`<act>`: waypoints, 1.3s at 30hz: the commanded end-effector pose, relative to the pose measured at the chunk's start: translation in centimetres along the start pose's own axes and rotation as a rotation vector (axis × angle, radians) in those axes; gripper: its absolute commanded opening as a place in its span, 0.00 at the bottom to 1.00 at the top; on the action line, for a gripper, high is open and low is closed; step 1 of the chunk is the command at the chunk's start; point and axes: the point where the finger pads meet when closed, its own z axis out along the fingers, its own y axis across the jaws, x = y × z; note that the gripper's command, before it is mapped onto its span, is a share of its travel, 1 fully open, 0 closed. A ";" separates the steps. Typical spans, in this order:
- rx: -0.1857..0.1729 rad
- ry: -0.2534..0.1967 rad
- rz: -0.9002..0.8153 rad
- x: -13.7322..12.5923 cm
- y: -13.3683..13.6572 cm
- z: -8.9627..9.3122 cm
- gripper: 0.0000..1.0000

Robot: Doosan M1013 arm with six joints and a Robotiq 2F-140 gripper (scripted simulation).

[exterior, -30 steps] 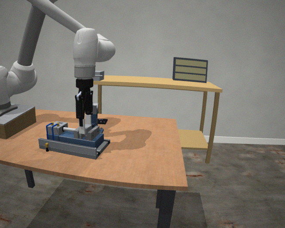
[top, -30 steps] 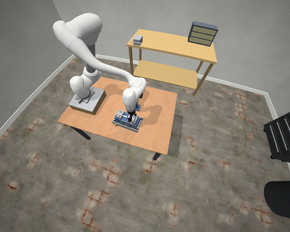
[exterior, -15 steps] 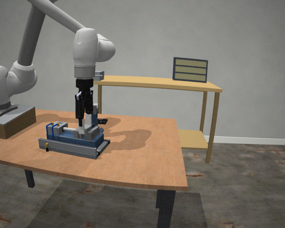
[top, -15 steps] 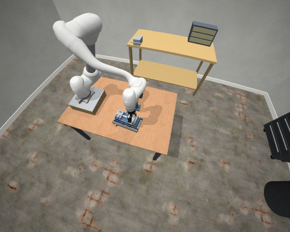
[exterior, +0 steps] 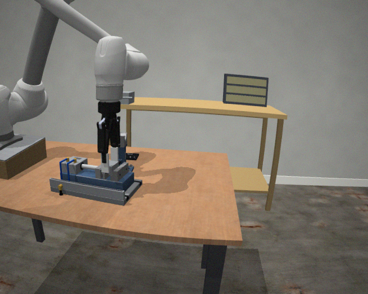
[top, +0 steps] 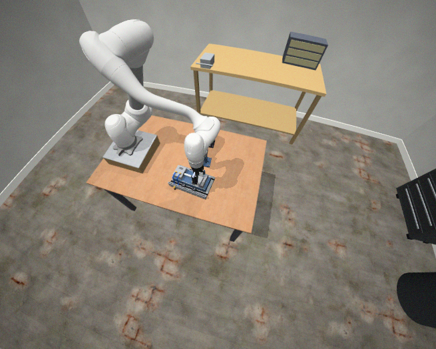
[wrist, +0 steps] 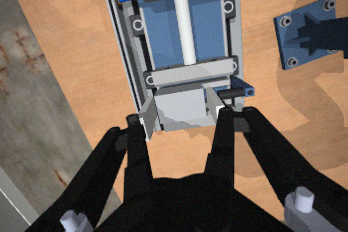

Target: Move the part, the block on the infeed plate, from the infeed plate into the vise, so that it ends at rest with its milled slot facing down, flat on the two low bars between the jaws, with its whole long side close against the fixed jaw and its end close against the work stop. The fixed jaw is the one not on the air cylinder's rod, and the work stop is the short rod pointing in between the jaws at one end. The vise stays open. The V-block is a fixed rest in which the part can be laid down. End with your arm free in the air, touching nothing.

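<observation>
- The part (wrist: 181,101), a grey block, was seen lying in the vise (wrist: 150,35) between the moving jaw (wrist: 192,76) and the fixed jaw (exterior: 122,171), just beside the dark work stop (wrist: 234,91).
- The gripper (wrist: 182,114) was found half open. Its finger pads were set at either end of the block and appeared to stand just off it, so nothing was judged to be held.
- It could not be told whether the slot faced down, or whether the block's end touched the stop.
- A snag on withdrawal was judged the main risk. If the arm were lifted off-vertical, the block could be dragged by a pad away from the fixed jaw or the stop.
- The stop's rod lay very near the right-hand pad in the wrist view, so a sideways drift could knock it.
- A tilted block could be left riding on one bar if it had been let go before it was fully seated.
- The wrist was held vertical over the vise, with the fingers pointed straight down between the jaws.
- The forearm was reached across the wooden table (exterior: 177,215) from the pedestal (exterior: 35,158).
</observation>
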 end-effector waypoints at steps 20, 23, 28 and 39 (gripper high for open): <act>0.001 0.000 -0.001 -0.1 0.0 -0.5 0.47; 0.001 0.000 -0.001 -0.1 0.0 -0.8 0.47; 0.001 0.000 -0.001 -0.1 0.0 -1.9 0.47; 0.001 0.000 -0.001 -0.1 0.0 -4.6 0.47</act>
